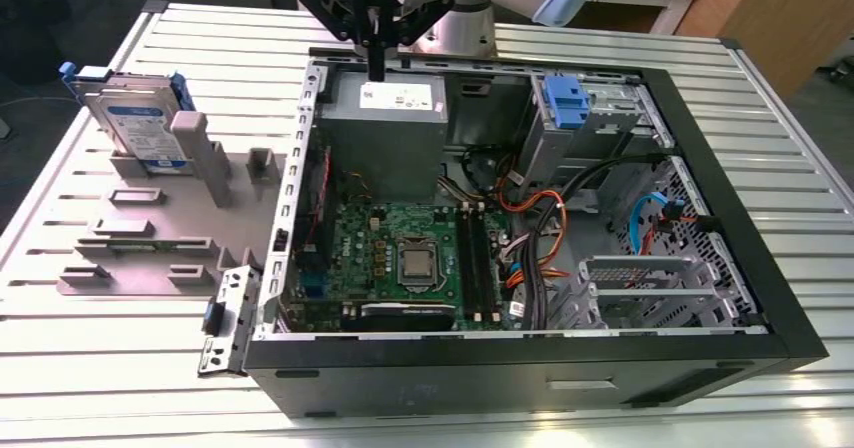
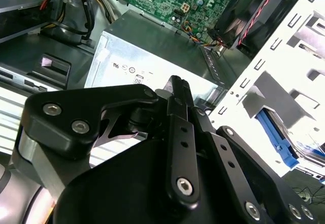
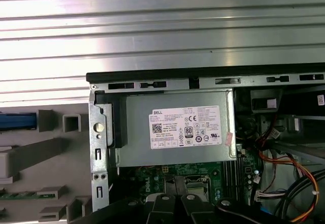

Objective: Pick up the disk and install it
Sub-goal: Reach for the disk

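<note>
Silver-grey flat disk, blue-railed, stands upright; black hand over metal box.

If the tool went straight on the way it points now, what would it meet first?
Probably the top of the grey metal box with the white sticker: the tool points down right over it. The gap between them is hard to judge. The disk stands outside the case.

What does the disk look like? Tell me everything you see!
The disk is a flat silver-grey rectangle with a white-and-blue label and blue plastic side rails. It stands on edge in the grey holder at the exterior view's left, outside the computer case. The gripper is apart from it.
</note>
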`<state>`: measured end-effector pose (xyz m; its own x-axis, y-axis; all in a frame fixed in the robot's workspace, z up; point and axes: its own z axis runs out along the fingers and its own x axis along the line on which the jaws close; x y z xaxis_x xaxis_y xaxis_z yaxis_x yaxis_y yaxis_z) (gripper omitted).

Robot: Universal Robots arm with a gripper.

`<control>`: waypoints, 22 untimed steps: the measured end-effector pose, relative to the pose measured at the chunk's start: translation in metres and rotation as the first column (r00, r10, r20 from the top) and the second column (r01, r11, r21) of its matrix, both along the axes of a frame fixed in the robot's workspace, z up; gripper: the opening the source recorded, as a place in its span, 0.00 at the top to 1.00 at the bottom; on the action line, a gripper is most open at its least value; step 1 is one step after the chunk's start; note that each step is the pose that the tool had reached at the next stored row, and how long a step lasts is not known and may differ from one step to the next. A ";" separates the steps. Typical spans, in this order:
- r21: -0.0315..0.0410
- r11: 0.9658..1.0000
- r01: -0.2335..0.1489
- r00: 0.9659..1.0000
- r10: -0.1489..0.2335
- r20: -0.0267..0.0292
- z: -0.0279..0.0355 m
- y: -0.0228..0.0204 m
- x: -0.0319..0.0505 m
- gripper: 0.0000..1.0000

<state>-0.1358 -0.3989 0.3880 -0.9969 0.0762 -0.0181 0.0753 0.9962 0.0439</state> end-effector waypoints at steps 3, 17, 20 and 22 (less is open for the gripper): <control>0.000 1.000 0.000 1.000 0.000 0.000 0.0000 0.0000 -0.0007 0.89; 0.000 1.000 0.000 1.000 0.000 0.000 -0.0002 0.0000 -0.0046 0.89; 0.000 1.000 0.000 1.000 0.000 0.000 -0.0002 0.0000 -0.0054 0.89; 0.000 1.000 0.000 1.000 0.000 0.000 -0.0003 0.0000 -0.0059 0.89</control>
<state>-0.1417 -0.3989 0.3878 -0.9969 0.0763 -0.0181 0.0754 0.9962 0.0439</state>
